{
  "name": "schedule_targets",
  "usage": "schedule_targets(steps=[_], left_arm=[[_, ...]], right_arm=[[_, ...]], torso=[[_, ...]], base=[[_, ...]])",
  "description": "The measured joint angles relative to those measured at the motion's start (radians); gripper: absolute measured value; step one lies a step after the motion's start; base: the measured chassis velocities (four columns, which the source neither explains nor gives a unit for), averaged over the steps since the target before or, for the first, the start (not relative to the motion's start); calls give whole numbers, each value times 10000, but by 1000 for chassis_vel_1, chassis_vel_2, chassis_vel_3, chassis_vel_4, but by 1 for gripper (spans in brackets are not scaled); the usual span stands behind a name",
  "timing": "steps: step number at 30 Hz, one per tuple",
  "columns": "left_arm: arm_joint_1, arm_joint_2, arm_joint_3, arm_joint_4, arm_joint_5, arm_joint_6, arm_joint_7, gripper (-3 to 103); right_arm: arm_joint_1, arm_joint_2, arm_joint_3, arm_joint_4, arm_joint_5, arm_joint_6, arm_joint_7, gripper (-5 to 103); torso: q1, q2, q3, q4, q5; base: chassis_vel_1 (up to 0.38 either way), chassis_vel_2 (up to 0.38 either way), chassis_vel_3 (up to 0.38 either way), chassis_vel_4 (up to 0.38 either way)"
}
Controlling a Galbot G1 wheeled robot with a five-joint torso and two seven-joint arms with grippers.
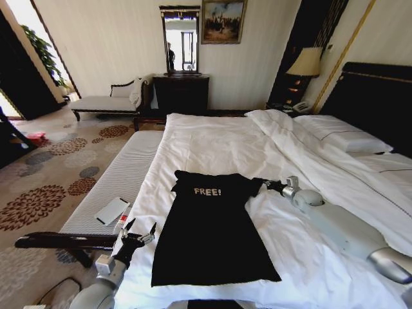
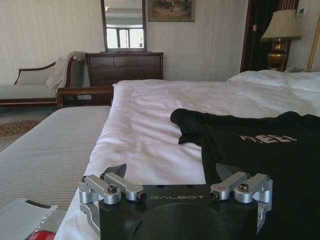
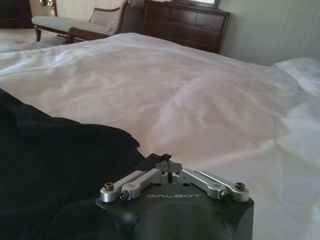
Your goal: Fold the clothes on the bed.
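Note:
The clothes [image 1: 209, 232], a black top with white "FREE!" lettering, lie spread flat on the white duvet of the bed [image 1: 212, 141]. My left gripper [image 1: 140, 233] hovers open at the bed's near left edge, just beside the top's left side. From the left wrist, that gripper [image 2: 172, 172] has its fingers apart over the duvet, with the clothes [image 2: 260, 150] ahead and to one side. My right gripper [image 1: 267, 185] is at the top's right sleeve. Seen from the right wrist, it [image 3: 167, 166] is shut, pinching the edge of the black fabric [image 3: 60, 165].
A grey striped bench [image 1: 122, 174] runs along the bed's left side with a white booklet [image 1: 111, 210] on it. A dark wooden rail [image 1: 64, 240] sits near my left arm. Pillows [image 1: 347, 135] lie by the headboard; a chaise [image 1: 106, 102] and dresser [image 1: 180, 93] stand by the far wall.

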Motion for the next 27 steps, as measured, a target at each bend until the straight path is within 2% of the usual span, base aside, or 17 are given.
schedule_targets(steps=[9, 12, 20, 27], left_arm=[[33, -75, -25, -31, 36, -22, -1, 100], [73, -91, -60, -60, 38, -22, -3, 100], [321, -160, -309, -66, 35, -125, -1, 100], [207, -183, -248, 97, 23, -152, 2, 100]], right_arm=[[174, 23, -573, 1665, -148, -234, 415, 0], [337, 227, -910, 1679, -193, -260, 503, 0], [1354, 1322, -2300, 989, -233, -331, 779, 0], [1481, 1582, -2703, 979, -181, -468, 1233, 0]], torso=[[-1, 1, -1, -2, -3], [0, 0, 0, -2, 0], [0, 0, 1, 5, 0], [0, 0, 0, -3, -2]], base=[[0, 0, 0, 0], [0, 0, 0, 0], [0, 0, 0, 0], [0, 0, 0, 0]])
